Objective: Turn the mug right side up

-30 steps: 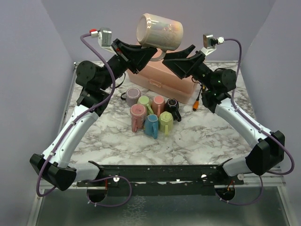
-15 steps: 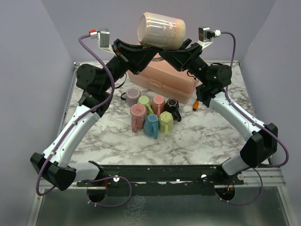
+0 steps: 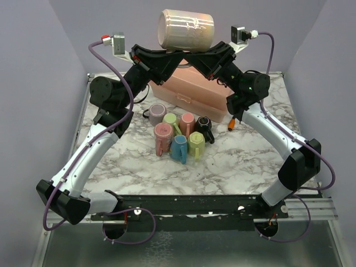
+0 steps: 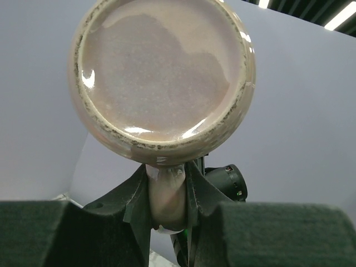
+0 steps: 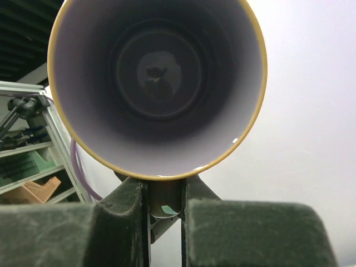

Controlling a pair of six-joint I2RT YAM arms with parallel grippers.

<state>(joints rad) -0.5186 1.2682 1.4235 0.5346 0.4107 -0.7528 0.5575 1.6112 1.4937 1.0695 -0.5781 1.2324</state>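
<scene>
top external: sideways mug (image 3: 185, 29) between left gripper (image 3: 177, 57) and right gripper (image 3: 194, 57)

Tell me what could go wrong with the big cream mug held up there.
Both the left gripper and right gripper pinch only the handle of the cream glazed mug, lying sideways aloft; uneven arm motion could strain or slip it. A drop would likely hit the pink lidded box or small coloured mugs.
</scene>
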